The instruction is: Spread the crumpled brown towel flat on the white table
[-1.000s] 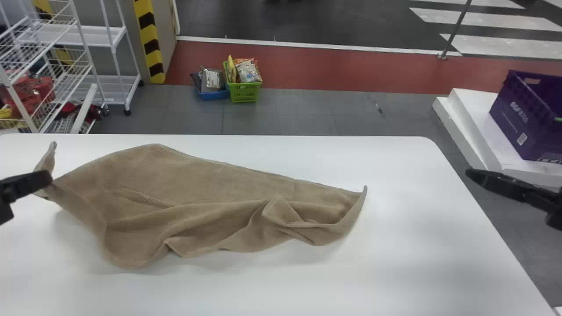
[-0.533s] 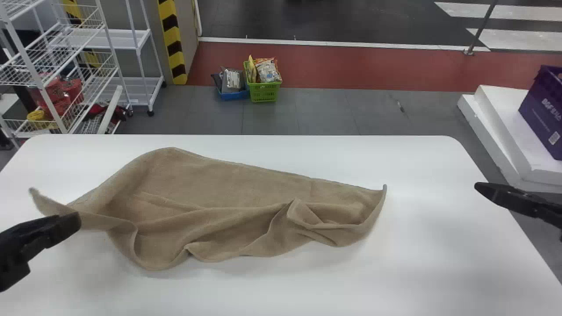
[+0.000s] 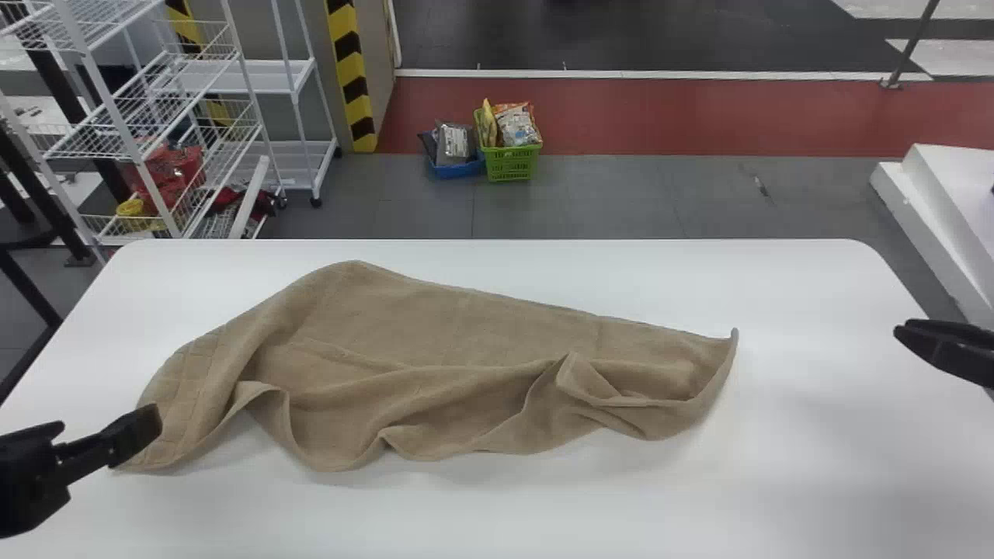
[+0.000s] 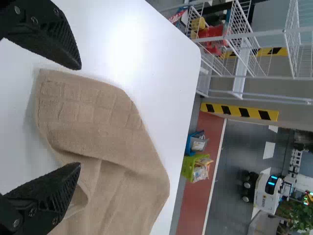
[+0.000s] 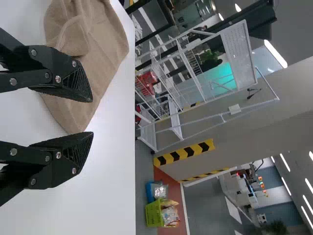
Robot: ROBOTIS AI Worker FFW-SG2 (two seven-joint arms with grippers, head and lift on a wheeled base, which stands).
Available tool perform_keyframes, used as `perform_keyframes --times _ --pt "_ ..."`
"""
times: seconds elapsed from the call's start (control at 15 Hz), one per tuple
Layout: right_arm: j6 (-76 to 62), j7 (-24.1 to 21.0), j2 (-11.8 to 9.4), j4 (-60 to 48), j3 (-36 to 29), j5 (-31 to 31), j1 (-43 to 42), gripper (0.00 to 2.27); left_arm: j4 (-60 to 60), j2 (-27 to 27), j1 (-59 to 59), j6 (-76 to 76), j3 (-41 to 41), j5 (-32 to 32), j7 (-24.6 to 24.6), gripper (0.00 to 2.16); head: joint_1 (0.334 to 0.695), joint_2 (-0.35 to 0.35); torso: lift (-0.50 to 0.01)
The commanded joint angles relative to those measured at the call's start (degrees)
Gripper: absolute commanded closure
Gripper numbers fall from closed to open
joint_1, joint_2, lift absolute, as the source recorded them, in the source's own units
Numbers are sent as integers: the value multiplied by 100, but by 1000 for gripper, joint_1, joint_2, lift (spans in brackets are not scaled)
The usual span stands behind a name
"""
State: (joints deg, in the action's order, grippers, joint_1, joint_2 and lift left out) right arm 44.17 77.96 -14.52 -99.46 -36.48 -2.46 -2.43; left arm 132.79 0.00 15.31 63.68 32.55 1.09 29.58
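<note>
Black left tool (image 4: 79, 116) wide open, gripping nothing, at near left corner of brown towel (image 3: 435, 334) (whether it touches, cannot tell). Right tool (image 5: 92, 116) parted too, empty, beyond towel's right end. Towel on white table (image 3: 543, 512): far side fairly smooth, near side rippled, folded at right. Step in hand, seemingly: spreading left end. Next: pinch rippled near edge, draw toward robot, open right-hand fold.

White wire shelving (image 3: 116, 116), yellow-and-black striped post (image 3: 353, 74), grey tiled floor (image 3: 582, 198), red floor band (image 3: 699, 116), ceiling lights (image 5: 275, 54)
</note>
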Motion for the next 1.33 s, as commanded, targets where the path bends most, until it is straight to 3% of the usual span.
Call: perform_keyframes --times 0.0,0.2,0.27,0.33,0.47,0.53,0.6,0.73,0.93,1.07,1.13,1.27 --pt "642 36 212 -381 238 229 -3 296 28 -15 69 -8 76 -48 127 70 695 39 -123" --pt "1486 36 731 -1366 791 483 59 275 89 -15 131 -8 76 -100 197 76 695 96 -123" --pt "1978 36 793 -1612 1046 439 50 363 98 -15 157 -8 76 -100 197 76 695 117 -123" --pt "2417 36 854 -1884 1328 378 23 556 98 -15 183 -8 76 -127 206 76 695 140 -123" --pt "2927 36 1232 -2411 2031 659 23 1463 107 -15 315 -26 102 -153 258 76 695 204 -123" --pt "2997 -105 1364 -2499 2382 896 23 1730 133 -15 368 -61 182 -215 267 76 695 273 -123" --pt "2997 -431 1457 -2517 2734 1099 15 1771 151 -15 438 -377 331 -259 355 76 695 306 -123" --pt "2927 -905 1457 -2262 3217 1257 -144 1774 221 -15 491 -553 542 -311 522 76 695 350 -123" --pt "2540 -1441 1457 -1884 3613 1564 -258 1771 265 -15 570 -553 788 -478 645 76 695 350 -123" --pt "2488 -1512 1457 -1814 3604 1591 -302 1764 256 -15 640 -553 885 -566 663 76 695 350 -123" --pt "2646 -1468 1457 -1867 3595 1731 -337 1652 256 -15 640 -553 937 -575 715 76 695 350 -123" --pt "3138 -1116 1457 -2113 3648 2092 -469 947 274 -15 649 -553 1008 -645 768 76 695 350 -123"
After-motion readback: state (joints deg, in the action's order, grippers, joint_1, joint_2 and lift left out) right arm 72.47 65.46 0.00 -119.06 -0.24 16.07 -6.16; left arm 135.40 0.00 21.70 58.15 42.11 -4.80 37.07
